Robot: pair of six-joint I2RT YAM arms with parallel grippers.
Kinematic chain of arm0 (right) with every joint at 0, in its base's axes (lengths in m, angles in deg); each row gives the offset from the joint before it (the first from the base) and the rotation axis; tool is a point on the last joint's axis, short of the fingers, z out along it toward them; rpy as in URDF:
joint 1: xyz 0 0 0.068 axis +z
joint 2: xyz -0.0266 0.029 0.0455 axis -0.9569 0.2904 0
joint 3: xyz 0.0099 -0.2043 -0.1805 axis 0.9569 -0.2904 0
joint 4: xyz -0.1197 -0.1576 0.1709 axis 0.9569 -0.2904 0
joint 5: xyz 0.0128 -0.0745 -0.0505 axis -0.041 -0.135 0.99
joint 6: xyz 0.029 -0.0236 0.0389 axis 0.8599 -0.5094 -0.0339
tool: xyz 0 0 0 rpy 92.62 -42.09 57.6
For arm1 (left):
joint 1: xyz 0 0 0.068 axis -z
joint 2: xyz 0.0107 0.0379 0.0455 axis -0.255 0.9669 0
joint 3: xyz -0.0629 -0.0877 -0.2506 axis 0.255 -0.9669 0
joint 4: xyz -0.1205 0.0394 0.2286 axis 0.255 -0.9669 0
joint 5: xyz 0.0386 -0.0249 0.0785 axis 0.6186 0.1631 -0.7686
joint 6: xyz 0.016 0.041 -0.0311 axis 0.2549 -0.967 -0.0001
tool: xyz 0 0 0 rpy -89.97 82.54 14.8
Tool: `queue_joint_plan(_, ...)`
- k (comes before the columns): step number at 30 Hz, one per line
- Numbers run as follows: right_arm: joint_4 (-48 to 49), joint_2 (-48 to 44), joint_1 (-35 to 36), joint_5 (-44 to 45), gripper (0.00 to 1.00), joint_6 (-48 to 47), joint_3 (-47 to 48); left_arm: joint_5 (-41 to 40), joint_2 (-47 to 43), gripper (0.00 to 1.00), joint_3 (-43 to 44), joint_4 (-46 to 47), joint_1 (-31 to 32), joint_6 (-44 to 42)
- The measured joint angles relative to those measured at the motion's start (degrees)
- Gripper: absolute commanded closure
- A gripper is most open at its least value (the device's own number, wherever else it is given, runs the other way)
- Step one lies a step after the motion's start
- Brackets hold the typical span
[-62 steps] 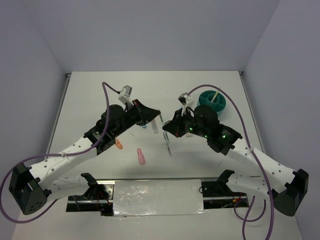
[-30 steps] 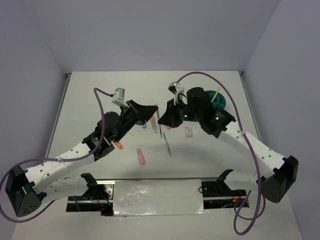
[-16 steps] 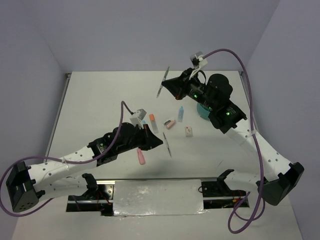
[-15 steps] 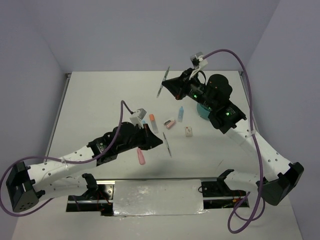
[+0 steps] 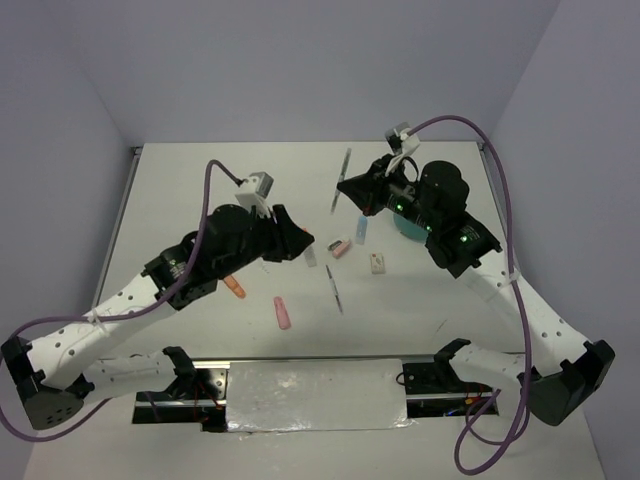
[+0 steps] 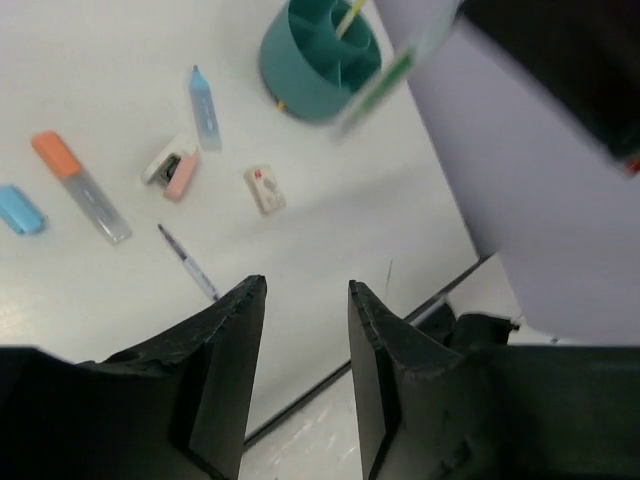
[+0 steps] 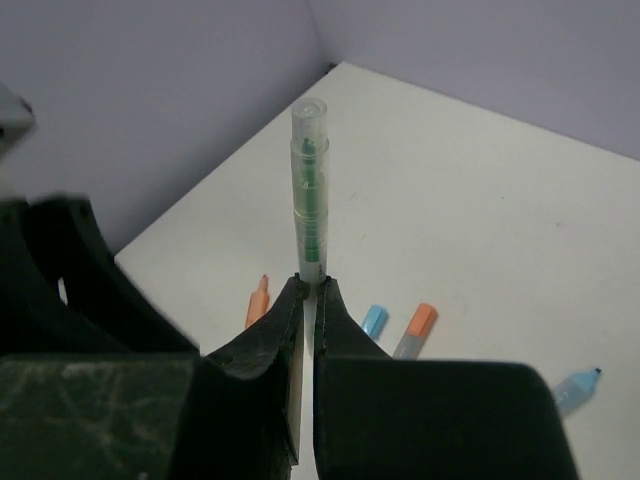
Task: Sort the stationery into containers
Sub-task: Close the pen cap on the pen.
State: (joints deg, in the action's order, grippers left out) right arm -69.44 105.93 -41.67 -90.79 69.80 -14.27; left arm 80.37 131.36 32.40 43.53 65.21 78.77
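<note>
My right gripper [image 5: 352, 186] is shut on a clear pen with a green core [image 5: 343, 180], held high above the table; in the right wrist view the pen [image 7: 310, 190] stands out from the closed fingertips [image 7: 308, 285]. The teal organiser [image 5: 408, 228] is mostly hidden behind the right arm; the left wrist view shows it [image 6: 320, 55] with a yellow pen [image 6: 348, 15] in it. My left gripper [image 5: 303, 243] is open and empty above the scattered items [image 6: 305, 300]. On the table lie a blue highlighter [image 5: 361, 229], a pink-white eraser [image 5: 341, 247], a white eraser [image 5: 377, 263] and a thin pen [image 5: 333, 288].
A pink highlighter [image 5: 283, 312] and an orange item [image 5: 236, 289] lie near the front. An orange highlighter [image 6: 80, 185] and a blue cap [image 6: 20, 210] lie under the left arm. The taped front edge [image 5: 315, 392] runs between the arm bases.
My right gripper carried the clear green pen up and toward the back. My left arm swung forward near the pink highlighter, then back up and left.
</note>
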Motion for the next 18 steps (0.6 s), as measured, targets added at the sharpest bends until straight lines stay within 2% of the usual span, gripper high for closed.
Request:
queue_joint_plan(1, -1.64, -0.26, 0.02, -1.01, 1.00, -0.28, 0.39, 0.20, 0.09, 0.43, 1.53, -0.46, -1.09, -1.44)
queue_joint_plan(6, -9.46, -0.50, 0.33, -6.16, 1.00, -0.46, 1.88, 5.53, 0.48, 0.37, 8.24, 1.73, -9.14, -6.51)
queue_joint_plan(10, -15.52, -0.74, 1.31, -11.69, 1.00, -0.55, 1.97, 17.03, 3.65, 0.36, 11.58, 9.35, -16.48, -7.15)
queue_joint_plan(18, -23.96, -0.83, 2.71, -17.99, 1.00, -1.53, 3.93, 38.84, 14.49, 0.40, 13.14, 21.42, -18.01, -3.67)
